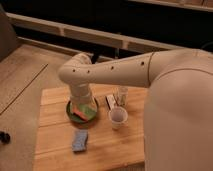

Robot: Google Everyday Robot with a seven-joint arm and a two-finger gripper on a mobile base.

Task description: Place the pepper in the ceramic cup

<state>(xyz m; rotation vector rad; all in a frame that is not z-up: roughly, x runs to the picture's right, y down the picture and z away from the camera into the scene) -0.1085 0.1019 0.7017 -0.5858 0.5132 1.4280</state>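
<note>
The gripper (81,103) hangs high above the bowl (68,107) with fingers apart, the pepper (77,112) lies inside that bowl (beside a green thing (89,111)), and the cup (118,117) stands near.

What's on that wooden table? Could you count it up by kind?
Bowls: 1, the green bowl
Cups: 1, the ceramic cup
Glasses: 1, the clear glass
Sponges: 1, the blue sponge
Peppers: 1, the pepper, in the bowl
Unclear: 2, green piece in the bowl, small item by the glass
Total: 7
The pincer is up above the bowl.
</note>
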